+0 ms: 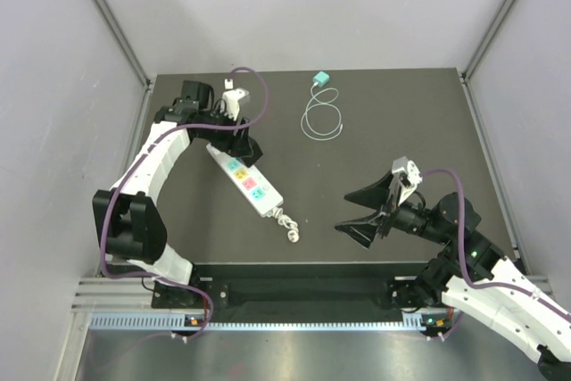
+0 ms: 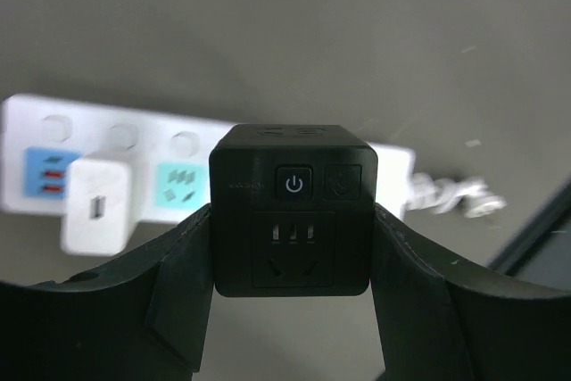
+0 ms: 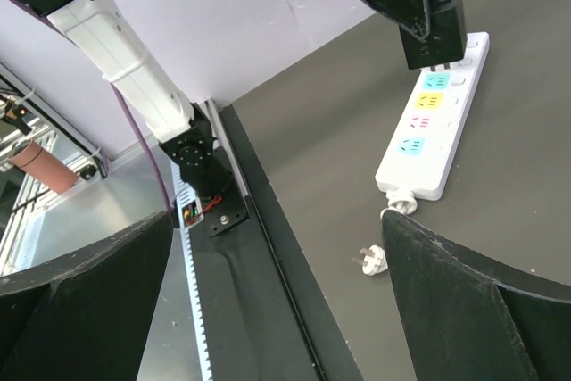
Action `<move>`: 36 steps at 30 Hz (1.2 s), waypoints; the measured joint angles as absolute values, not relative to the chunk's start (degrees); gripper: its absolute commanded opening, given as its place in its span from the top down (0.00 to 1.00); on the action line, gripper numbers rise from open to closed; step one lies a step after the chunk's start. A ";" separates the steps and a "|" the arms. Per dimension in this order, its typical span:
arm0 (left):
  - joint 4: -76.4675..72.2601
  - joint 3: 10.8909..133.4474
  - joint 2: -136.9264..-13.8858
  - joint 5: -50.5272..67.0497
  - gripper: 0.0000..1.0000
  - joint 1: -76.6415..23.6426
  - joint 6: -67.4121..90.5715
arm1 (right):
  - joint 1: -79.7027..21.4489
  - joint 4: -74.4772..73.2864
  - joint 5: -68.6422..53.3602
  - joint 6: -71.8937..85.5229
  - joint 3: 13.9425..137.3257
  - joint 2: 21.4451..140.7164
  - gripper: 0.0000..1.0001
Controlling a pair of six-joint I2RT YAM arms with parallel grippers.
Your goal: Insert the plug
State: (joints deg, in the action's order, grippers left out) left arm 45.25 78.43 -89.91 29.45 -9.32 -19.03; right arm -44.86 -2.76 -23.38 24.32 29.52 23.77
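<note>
Black plug (image 2: 291, 220) held over power strip (image 1: 250, 185)
The left end effector (image 2: 292, 252), partly closed, grips the plug above the strip's far end; the right end effector (image 1: 370, 207) gapes empty, well right of it.

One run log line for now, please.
left gripper: holds black plug | black plug: over power strip, seating unclear | right gripper: open, empty

**Hidden and unclear parts**

In the left wrist view the power strip (image 2: 178, 183) is blurred, its left end just inside the picture's edge, its middle hidden behind the black plug cube (image 2: 291, 211), whose pins cannot be seen. From above, the left gripper (image 1: 234, 137) covers the strip's far end. The teal object (image 1: 321, 79) at the back is too small to identify.
</note>
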 measured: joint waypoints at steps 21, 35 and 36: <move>28.18 71.42 -85.86 61.34 1.00 -9.32 15.55 | -44.86 -0.82 -22.11 25.12 28.77 24.34 0.00; 31.57 64.86 -77.28 35.14 1.00 -9.37 -8.91 | -44.86 -0.84 -20.95 25.12 27.83 21.41 0.00; 31.14 63.42 -75.85 33.43 1.00 -9.37 -10.92 | -44.86 -0.91 -20.95 25.12 27.73 21.43 0.00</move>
State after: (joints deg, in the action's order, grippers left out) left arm 31.14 63.42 -75.85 33.43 -9.37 -10.92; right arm -44.86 -0.91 -20.95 25.12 27.73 21.43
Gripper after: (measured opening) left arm 0.663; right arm 0.996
